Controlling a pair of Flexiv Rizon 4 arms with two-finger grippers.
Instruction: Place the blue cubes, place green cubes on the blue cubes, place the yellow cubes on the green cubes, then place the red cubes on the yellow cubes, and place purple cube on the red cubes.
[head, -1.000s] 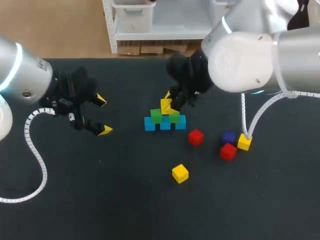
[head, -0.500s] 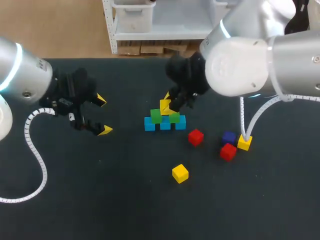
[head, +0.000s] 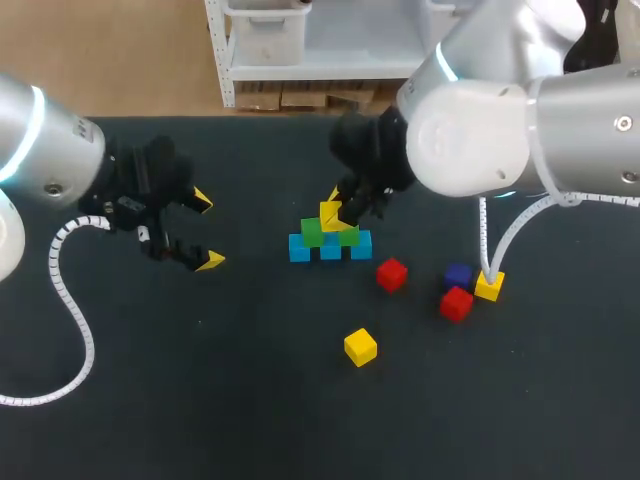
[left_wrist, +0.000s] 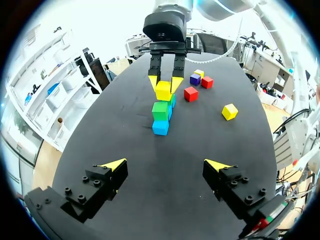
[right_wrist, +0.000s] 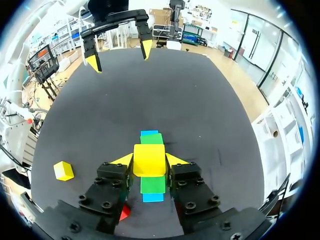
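The right hand (right_wrist: 149, 161) is closed on a yellow cube (right_wrist: 149, 156), one yellow-tipped finger on each of two opposite faces. Directly beneath it lie the two green cubes (right_wrist: 152, 184), and under those the row of blue cubes (head: 330, 250). From the right wrist view the row's long axis runs straight out between the fingers, so the fingers close across the row, not along it. The held cube straddles the seam between the two greens, resting partly over each. Whether it already sits on them or hangs just above cannot be told from these views.

The release turns on that alignment. Judged from here, opening should spread the fingers out to the row's two sides, away from the green cubes, so the stack is unlikely to be nudged.

Farther out on the table (head: 250, 380), a second yellow cube (head: 360, 346) lies on its own nearer the robot. Two red cubes (head: 391, 274), a purple cube (head: 458, 274) and a third yellow one sit on the right arm's side, so the right hand is the nearer one for all of them. The left hand (head: 206, 231) hangs wide and empty, well apart from the stack.
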